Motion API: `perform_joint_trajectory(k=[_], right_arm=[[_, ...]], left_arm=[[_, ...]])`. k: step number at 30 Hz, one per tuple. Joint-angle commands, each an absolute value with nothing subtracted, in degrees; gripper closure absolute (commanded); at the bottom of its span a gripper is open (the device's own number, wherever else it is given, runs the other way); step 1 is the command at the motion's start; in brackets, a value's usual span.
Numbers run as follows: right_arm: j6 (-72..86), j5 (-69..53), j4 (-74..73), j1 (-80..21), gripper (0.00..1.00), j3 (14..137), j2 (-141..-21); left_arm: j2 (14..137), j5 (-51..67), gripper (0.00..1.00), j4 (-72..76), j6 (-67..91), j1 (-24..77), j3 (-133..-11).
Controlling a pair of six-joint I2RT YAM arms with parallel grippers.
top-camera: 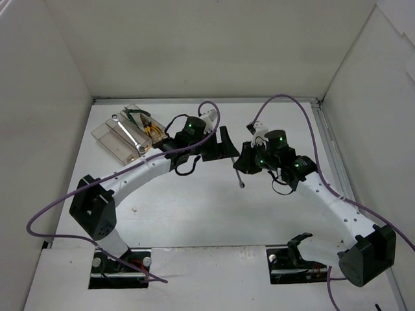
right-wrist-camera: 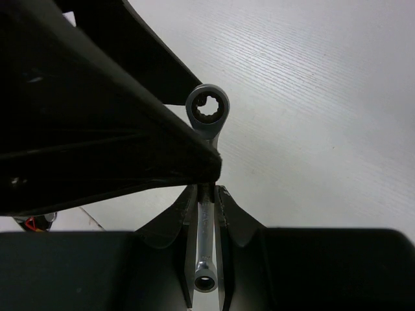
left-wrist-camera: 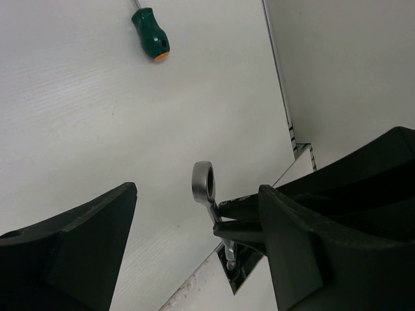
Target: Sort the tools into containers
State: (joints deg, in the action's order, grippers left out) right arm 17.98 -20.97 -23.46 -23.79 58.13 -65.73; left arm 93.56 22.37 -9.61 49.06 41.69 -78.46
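My right gripper (top-camera: pixel 247 159) is shut on a silver wrench (top-camera: pixel 240 176) and holds it above the table, ring end down in the top view. In the right wrist view the gripper (right-wrist-camera: pixel 206 192) pinches the wrench (right-wrist-camera: pixel 207 109) at mid-shaft. My left gripper (top-camera: pixel 224 145) is open, and in its wrist view its fingers (left-wrist-camera: pixel 71 246) stand wide on either side of the same wrench (left-wrist-camera: pixel 203 184) without touching it. The clear containers (top-camera: pixel 107 136) sit at the back left, holding a silver wrench (top-camera: pixel 127 130) and yellow-handled pliers (top-camera: pixel 154 131).
A stubby green screwdriver with an orange end (left-wrist-camera: pixel 151 34) lies on the table beyond the left gripper. White walls close in the table on the left, back and right. Purple cables loop over both arms.
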Motion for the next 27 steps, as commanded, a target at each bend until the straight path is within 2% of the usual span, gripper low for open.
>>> perform_joint_trajectory(k=[1, 7, 9, 10, 12, 13, 18, 20, 21, 22, 23, 27], right_arm=[[17.67, -22.15, -19.34, -24.44, 1.00, 61.08, -66.09], [17.75, -21.71, -19.07, -25.13, 1.00, 60.73, -66.36], [17.75, -21.62, -18.90, -25.05, 1.00, 60.65, -66.36], [17.75, -21.53, -18.98, -24.96, 1.00, 60.64, -66.36], [17.75, -21.01, -18.90, -25.14, 1.00, 60.56, -66.27], [17.75, -20.92, -18.81, -24.96, 1.00, 60.47, -66.27], [18.10, -20.66, -18.54, -24.96, 0.99, 60.64, -66.53], [18.28, -20.13, -18.46, -24.96, 0.82, 60.91, -66.71], [18.46, -19.95, -18.54, -25.05, 0.63, 60.91, -66.71], [18.37, -19.69, -18.63, -25.14, 0.53, 60.91, -66.62], [18.54, -18.99, -18.63, -25.14, 0.38, 60.82, -66.53], [18.54, -17.76, -18.72, -25.14, 0.24, 60.47, -65.83]], left_arm=[[93.43, 21.97, 0.30, -6.07, 50.97, 42.10, -81.83], [95.80, 21.80, 0.39, -5.72, 51.76, 43.15, -84.02], [96.06, 21.88, 0.51, -5.54, 52.03, 43.15, -84.02], [96.06, 21.80, 0.71, -5.54, 52.21, 43.15, -83.94], [95.89, 22.06, 0.94, -5.10, 53.26, 43.15, -83.41], [95.71, 22.06, 1.00, -5.01, 53.26, 43.15, -83.32], [94.22, 20.92, 1.00, -5.01, 53.26, 43.15, -82.09], [93.43, 20.48, 1.00, -5.18, 53.00, 43.15, -81.83], [93.08, 20.13, 1.00, -5.36, 52.82, 43.15, -81.65], [92.55, 19.69, 1.00, -5.36, 52.74, 43.15, -81.56], [92.29, 19.43, 1.00, -5.54, 52.47, 43.15, -81.13], [90.79, 19.07, 1.00, -6.24, 51.77, 41.84, -80.16]])
